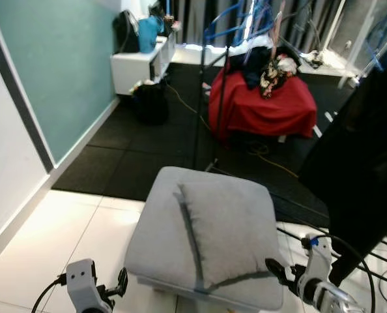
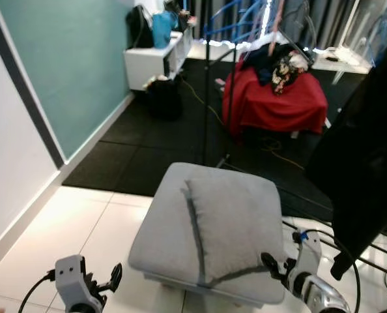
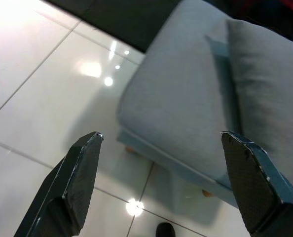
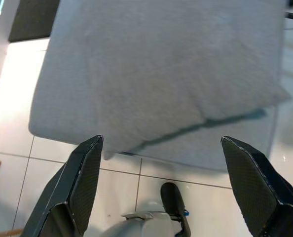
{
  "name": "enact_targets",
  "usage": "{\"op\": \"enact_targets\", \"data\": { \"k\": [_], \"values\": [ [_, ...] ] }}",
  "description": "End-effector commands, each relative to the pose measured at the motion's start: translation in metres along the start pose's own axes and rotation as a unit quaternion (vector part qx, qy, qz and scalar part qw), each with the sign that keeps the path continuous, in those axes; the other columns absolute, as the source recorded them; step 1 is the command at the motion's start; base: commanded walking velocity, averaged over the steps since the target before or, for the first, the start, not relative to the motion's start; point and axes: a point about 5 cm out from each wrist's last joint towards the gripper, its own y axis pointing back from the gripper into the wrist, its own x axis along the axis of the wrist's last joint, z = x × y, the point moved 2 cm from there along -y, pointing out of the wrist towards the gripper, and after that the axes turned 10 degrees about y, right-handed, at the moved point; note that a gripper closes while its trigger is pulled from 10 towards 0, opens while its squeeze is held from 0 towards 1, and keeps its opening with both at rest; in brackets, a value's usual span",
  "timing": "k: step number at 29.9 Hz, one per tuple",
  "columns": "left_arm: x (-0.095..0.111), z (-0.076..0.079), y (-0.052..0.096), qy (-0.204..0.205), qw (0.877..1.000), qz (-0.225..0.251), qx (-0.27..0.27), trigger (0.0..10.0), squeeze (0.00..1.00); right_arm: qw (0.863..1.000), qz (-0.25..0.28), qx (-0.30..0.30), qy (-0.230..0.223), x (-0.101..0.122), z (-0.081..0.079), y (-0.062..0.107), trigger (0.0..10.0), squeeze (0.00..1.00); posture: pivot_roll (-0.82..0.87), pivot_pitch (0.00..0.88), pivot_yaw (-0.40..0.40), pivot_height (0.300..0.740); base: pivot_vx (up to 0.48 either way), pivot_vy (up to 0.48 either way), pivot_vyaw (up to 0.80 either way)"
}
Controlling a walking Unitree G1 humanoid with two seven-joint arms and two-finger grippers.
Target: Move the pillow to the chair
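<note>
The grey pillow (image 1: 231,231) lay flat on the grey cushioned chair (image 1: 159,229), toward the seat's right half, and both sat just ahead of the two grippers, between them. The right gripper (image 1: 281,270) hung low at the chair's near right corner, its fingers (image 4: 82,185) spread wide apart with nothing held; through the wrist camera the pillow filled the gap between them, its near corner hanging just past the seat edge. The arm came in from the lower right, silver wrist angled inward toward the pillow, a black cable (image 1: 350,251) looping behind it. Over on the other side, the left gripper (image 1: 115,287) hovered above the white tiled floor (image 1: 57,235), just off the chair's near left corner and clear of it, also spread open and empty; past its fingers (image 3: 75,182) the seat's left edge showed, with the pillow beyond that. Well ahead of both grippers, on the black mat (image 1: 128,156), stood a red draped piece of furniture (image 1: 265,104) piled with clothes, and a white cabinet (image 1: 138,65) sat against the teal wall (image 1: 57,72).
</note>
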Motion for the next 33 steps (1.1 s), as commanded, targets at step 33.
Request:
{"op": "enact_targets", "data": {
  "k": [33],
  "values": [
    [-0.0021, -0.0038, 0.0017, -0.004, 1.0, 0.01, -0.013, 10.0, 0.0, 1.0, 0.0, 0.003, -0.004, -0.0012, -0.0005, 0.0003, 10.0, 0.0, -0.11, 0.0, -0.041, 0.74, 0.0, 0.0, 0.0]
  ]
}}
